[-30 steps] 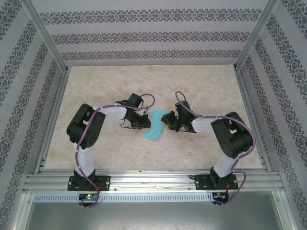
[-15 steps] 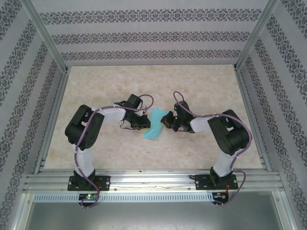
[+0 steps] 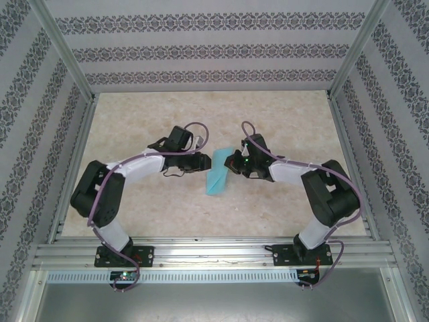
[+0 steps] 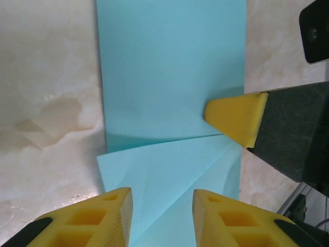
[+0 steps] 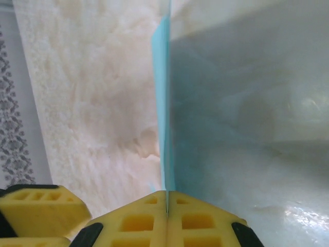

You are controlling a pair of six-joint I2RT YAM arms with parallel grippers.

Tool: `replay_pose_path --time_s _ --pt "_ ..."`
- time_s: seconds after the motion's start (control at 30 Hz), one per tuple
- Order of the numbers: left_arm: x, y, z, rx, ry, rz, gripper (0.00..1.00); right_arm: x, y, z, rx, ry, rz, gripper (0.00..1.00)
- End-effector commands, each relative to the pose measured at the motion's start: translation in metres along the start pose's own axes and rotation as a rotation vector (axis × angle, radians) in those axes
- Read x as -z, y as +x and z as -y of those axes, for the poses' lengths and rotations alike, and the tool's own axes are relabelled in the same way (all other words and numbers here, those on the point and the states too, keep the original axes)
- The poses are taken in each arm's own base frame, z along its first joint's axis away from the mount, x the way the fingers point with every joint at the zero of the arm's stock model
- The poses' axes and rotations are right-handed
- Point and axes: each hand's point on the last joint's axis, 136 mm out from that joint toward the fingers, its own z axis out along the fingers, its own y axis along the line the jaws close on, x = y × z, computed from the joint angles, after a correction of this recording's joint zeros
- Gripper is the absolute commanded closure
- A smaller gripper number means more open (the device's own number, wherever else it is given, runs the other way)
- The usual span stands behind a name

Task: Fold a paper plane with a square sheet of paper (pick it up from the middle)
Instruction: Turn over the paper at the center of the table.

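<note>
Overhead, the turquoise sheet of paper (image 3: 216, 181) sits mid-bench (image 3: 281, 121) as a narrow folded strip. Its long axis runs from a far end, tipped slightly right, to a near end, tipped slightly left. That far end lies right between the 2 grippers. The left gripper (image 3: 206, 161) comes in from the left and the right gripper (image 3: 229, 161) from the right, almost nose to nose.

The left wrist camera shows what the overhead cannot: the sheet (image 4: 169, 77) is broad here. It has 1 flat panel farther out and a nearer panel marked by diagonal creases meeting toward its right side. The left gripper (image 4: 162, 216) has its 2 yellow fingers apart, with paper running into the gap and nothing squeezed. A yellow fingertip (image 4: 234, 116) of the right gripper touches the sheet's right edge at the fold line.

The right wrist view has the paper (image 5: 163, 103) edge-on, a thin blue line rising straight from the right gripper (image 5: 167, 208). Its fingers are pressed together, clamped on that edge. A left gripper finger (image 5: 41, 206) sits just beside them.
</note>
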Motion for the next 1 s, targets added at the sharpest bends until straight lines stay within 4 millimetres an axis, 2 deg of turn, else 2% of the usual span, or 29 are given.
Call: replay_pose_path --time_s 0.0,0.17,0.27,0.37,0.47,0.6,0.67,0.77,0.83,0.97 --pt "0.023 -0.025 0.008 -0.086 -0.036 0.164 0.63 0.028 -0.006 -0.005 0.168 0.109 0.036 1.0" --pt "0.058 -0.044 0.01 -0.121 -0.076 0.354 0.55 0.072 -0.018 -0.002 0.353 0.313 0.09 1.0" --pt "0.078 -0.053 0.006 -0.096 -0.074 0.466 0.37 0.099 -0.026 0.001 0.442 0.444 0.11 1.0" --pt "0.098 -0.057 -0.006 -0.066 -0.122 0.576 0.03 0.128 -0.035 0.007 0.516 0.588 0.137 1.0" --pt "0.113 -0.056 -0.012 -0.106 -0.173 0.624 0.0 0.152 -0.041 0.012 0.576 0.72 0.142 1.0" --pt "0.13 -0.051 -0.032 -0.115 -0.275 0.686 0.01 0.177 -0.05 0.021 0.634 0.931 0.134 1.0" --pt "0.135 -0.043 -0.037 -0.127 -0.28 0.685 0.01 0.182 -0.054 0.023 0.649 1.0 0.137 1.0" --pt "0.145 -0.031 -0.042 -0.121 -0.267 0.729 0.01 0.177 -0.057 0.025 0.675 1.087 0.129 1.0" --pt "0.161 -0.026 -0.051 -0.085 -0.3 0.797 0.01 0.166 -0.059 0.024 0.725 1.15 0.13 1.0" --pt "0.194 -0.018 -0.071 -0.034 -0.403 0.915 0.0 0.132 -0.057 0.024 0.817 1.265 0.106 1.0"
